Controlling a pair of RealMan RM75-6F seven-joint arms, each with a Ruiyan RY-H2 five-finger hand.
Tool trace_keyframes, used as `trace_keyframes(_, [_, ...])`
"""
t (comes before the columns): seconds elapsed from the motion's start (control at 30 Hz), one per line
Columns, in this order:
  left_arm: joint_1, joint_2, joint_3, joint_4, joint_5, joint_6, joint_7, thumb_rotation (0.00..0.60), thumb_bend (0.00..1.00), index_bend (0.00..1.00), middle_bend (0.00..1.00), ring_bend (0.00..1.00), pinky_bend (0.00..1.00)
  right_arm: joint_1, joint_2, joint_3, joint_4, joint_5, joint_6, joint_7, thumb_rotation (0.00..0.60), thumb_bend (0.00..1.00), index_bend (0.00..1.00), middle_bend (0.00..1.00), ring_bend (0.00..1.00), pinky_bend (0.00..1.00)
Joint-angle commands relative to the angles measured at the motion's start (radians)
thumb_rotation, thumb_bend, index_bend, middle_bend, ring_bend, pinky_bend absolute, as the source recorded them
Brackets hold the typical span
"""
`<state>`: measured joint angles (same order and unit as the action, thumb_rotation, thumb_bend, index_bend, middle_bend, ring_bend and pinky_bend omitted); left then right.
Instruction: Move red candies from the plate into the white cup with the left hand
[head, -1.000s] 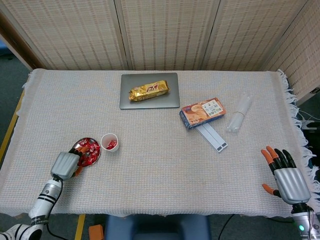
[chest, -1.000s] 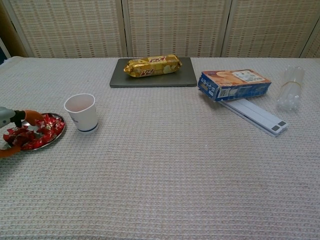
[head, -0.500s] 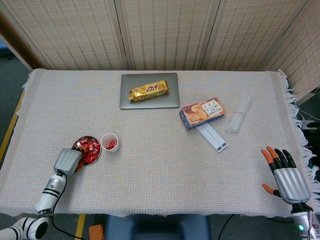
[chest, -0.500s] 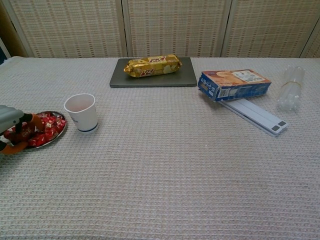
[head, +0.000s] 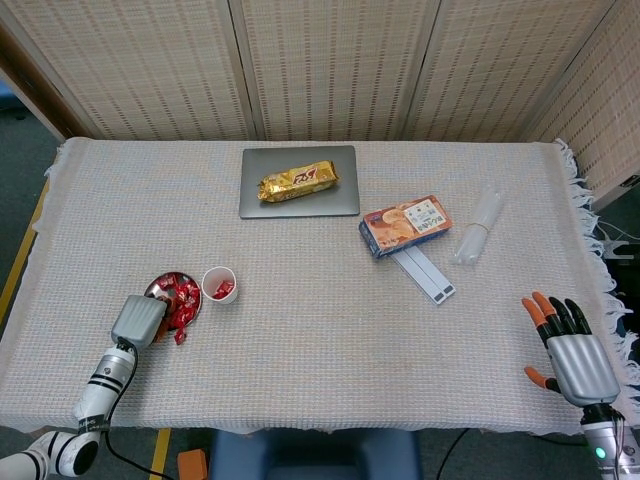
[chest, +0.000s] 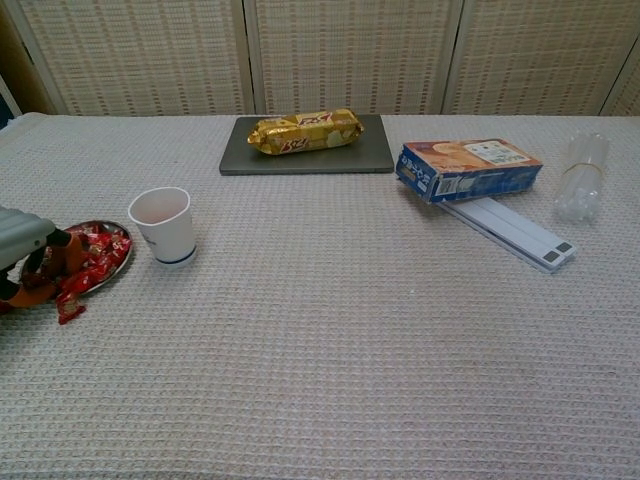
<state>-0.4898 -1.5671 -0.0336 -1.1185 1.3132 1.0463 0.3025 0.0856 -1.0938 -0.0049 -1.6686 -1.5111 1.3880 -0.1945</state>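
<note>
A small metal plate (head: 152, 288) (chest: 125, 250) heaped with red candies (head: 180, 293) (chest: 95, 250) sits near the table's front left. Just right of it stands the white cup (head: 219, 284) (chest: 162, 225), with a red candy or two inside it in the head view. My left hand (head: 138, 320) (chest: 24, 250) hovers over the plate's near edge with fingers curled. A red candy (head: 180, 335) (chest: 70, 306) hangs just off the rim. My right hand (head: 570, 352) hovers open, fingers spread, at the near right table edge, only in the head view.
A grey tray (head: 340, 205) (chest: 375, 160) carrying a golden snack pack (head: 298, 181) (chest: 305, 131) lies at the back centre. A blue biscuit box (head: 405, 224) (chest: 468, 167), a flat white strip (head: 425, 272) (chest: 510, 230) and a clear plastic sleeve (head: 478, 227) (chest: 582, 175) lie to the right.
My left hand has lowered slightly at the plate, and a red candy now hangs over the near rim. The right hand has not moved.
</note>
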Motion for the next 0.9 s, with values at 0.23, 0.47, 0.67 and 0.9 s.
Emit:
trace_keyframes(0.23, [0.005, -0.005, -0.011, 0.005, -0.001, 0.014, 0.010, 0.600, 0.55, 0.61, 0.63, 0.59, 1.00, 0.001, 0.000, 0.001, -0.002, 0.006, -0.004, -0.005, 0.600, 0.06, 0.00, 0.00, 0.00, 0.00])
trace_keyframes(0.47, [0.012, 0.010, -0.015, -0.020, 0.003, 0.030, 0.016, 0.600, 0.65, 0.67, 0.69, 0.63, 1.00, 0.000, 0.000, 0.001, -0.003, 0.005, -0.001, -0.005, 0.600, 0.06, 0.00, 0.00, 0.00, 0.00])
trace_keyframes(0.67, [0.019, 0.043, -0.020, -0.071, 0.017, 0.062, 0.028, 0.600, 0.72, 0.71, 0.72, 0.65, 1.00, -0.002, 0.001, 0.000, -0.003, 0.001, 0.003, -0.002, 0.600, 0.06, 0.00, 0.00, 0.00, 0.00])
trace_keyframes(0.9, [0.025, 0.101, -0.041, -0.166, 0.036, 0.114, 0.033, 0.600, 0.73, 0.72, 0.74, 0.66, 1.00, -0.002, 0.003, -0.001, -0.003, -0.001, 0.005, 0.002, 0.600, 0.06, 0.00, 0.00, 0.00, 0.00])
